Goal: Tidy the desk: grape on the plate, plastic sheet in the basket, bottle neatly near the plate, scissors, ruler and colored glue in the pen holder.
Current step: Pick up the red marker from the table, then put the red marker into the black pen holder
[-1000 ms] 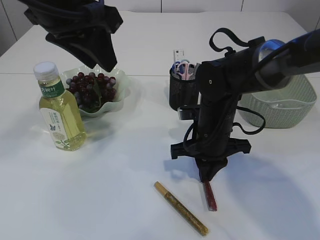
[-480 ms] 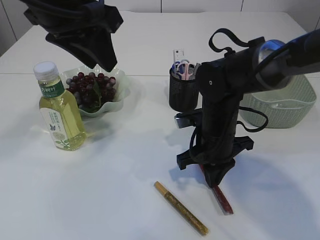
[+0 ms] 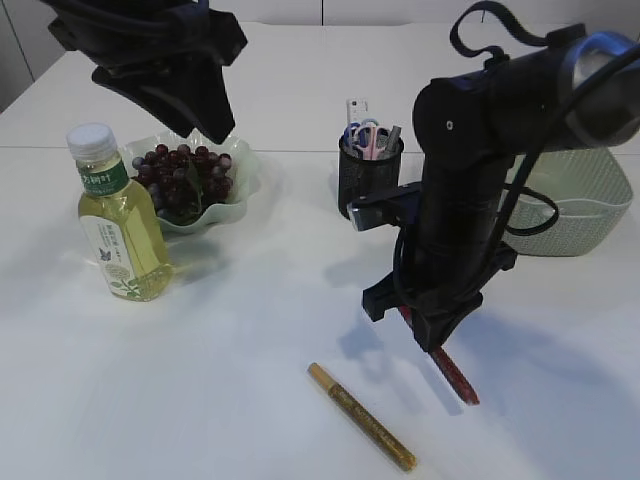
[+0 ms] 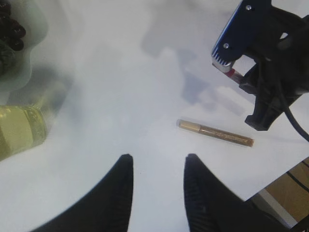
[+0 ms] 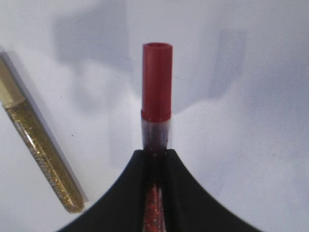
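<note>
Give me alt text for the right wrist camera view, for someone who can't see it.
Black right gripper shut on a red glitter glue tube, its red cap pointing away above the white table. A gold glitter glue tube lies on the table at left.

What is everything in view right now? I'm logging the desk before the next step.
bottle: one, yellow-green, white cap, upright left of plate
plate: one, pale green, back left
grapes: one bunch, dark red, on plate
pen holder: one, black mesh, centre back
scissors: one pair, pink handles, in pen holder
basket: one, pale green, right
gold glue: one, lying at front
red glue: one, held off the table
left gripper: black, open, empty
right gripper: black, shut on red glue
</note>
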